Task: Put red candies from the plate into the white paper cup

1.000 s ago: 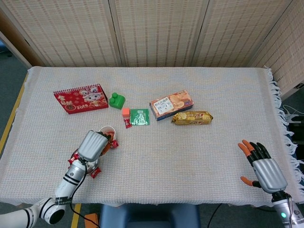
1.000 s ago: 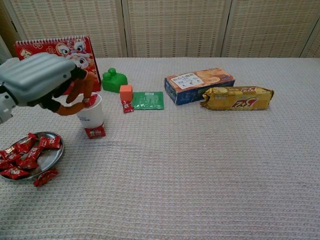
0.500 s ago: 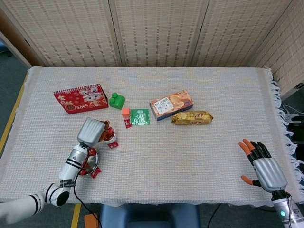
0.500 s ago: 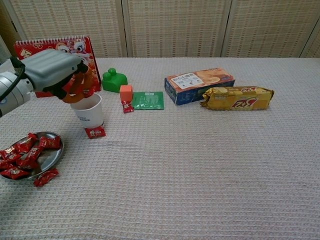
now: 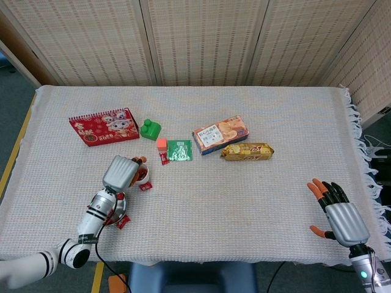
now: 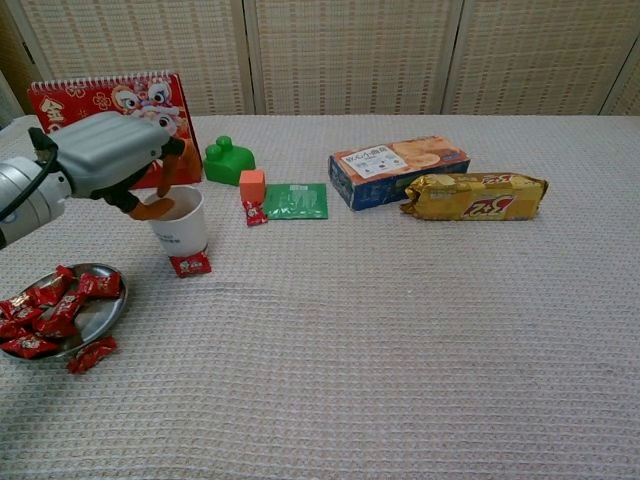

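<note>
The left hand [image 6: 110,160] hangs over the white paper cup [image 6: 180,225] at the left of the chest view, its orange-tipped fingers [image 6: 165,180] pointing down at the rim; they are open and hold nothing. The cup stands upright, with one red candy [image 6: 190,264] lying against its base. The plate [image 6: 95,315] sits in the lower left of that frame, near the cup, carrying a heap of red candies [image 6: 45,305], and another candy [image 6: 90,353] lies on the cloth just beside its rim. We find the right hand [image 5: 336,210] resting in the lower right of the head view, well apart from the plate, fingers spread and holding nothing.
</note>
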Robot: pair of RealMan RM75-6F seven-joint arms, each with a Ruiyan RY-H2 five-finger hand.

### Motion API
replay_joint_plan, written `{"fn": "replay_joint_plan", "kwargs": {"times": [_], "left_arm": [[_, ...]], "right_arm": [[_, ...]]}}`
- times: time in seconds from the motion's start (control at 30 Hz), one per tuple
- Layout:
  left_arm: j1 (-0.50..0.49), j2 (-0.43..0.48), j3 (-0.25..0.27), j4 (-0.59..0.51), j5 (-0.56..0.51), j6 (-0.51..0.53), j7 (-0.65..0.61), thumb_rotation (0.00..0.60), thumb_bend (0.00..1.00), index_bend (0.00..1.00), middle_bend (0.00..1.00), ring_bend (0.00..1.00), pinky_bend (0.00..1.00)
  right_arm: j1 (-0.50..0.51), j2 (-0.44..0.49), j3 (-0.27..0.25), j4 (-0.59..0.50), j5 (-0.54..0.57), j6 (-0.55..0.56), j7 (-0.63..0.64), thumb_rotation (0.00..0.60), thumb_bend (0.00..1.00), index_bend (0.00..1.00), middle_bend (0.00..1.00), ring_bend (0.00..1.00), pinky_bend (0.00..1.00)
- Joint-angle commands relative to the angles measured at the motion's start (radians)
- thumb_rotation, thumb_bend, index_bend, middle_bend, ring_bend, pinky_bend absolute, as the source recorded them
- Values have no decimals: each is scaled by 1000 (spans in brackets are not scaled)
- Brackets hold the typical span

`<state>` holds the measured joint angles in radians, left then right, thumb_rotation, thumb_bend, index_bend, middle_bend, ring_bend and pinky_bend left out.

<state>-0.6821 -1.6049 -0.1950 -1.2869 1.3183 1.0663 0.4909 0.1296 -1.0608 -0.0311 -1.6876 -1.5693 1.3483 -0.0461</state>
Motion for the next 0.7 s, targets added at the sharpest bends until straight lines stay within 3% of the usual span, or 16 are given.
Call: {"fn": "replay_joint_plan", "kwargs": {"times": [0.03, 0.23, 0.33, 0.7], "left_arm": [[-2, 1, -3, -11, -1, 8, -5, 600, 406, 282, 471, 735, 1000], [-18, -18, -10, -42, 45, 44, -89, 600, 406, 139, 240, 735, 1000], [-38, -44, -20, -38, 57, 46, -116, 600, 406, 115, 176, 735, 1000], [-93, -119, -34, -14, -3, -14, -58, 600, 406, 149, 197, 740, 1000]], "right_arm": [[0, 0, 1, 0, 1, 1, 1, 600, 57, 0, 0, 0, 49], [5, -3, 1, 1, 3, -10, -1, 600, 56, 0, 0, 0, 49], [7, -4, 0, 0, 1, -13, -2, 600, 56, 0, 0, 0, 49], [5, 1, -1, 2, 0, -8, 8, 600, 57, 0, 0, 0, 49]]}}
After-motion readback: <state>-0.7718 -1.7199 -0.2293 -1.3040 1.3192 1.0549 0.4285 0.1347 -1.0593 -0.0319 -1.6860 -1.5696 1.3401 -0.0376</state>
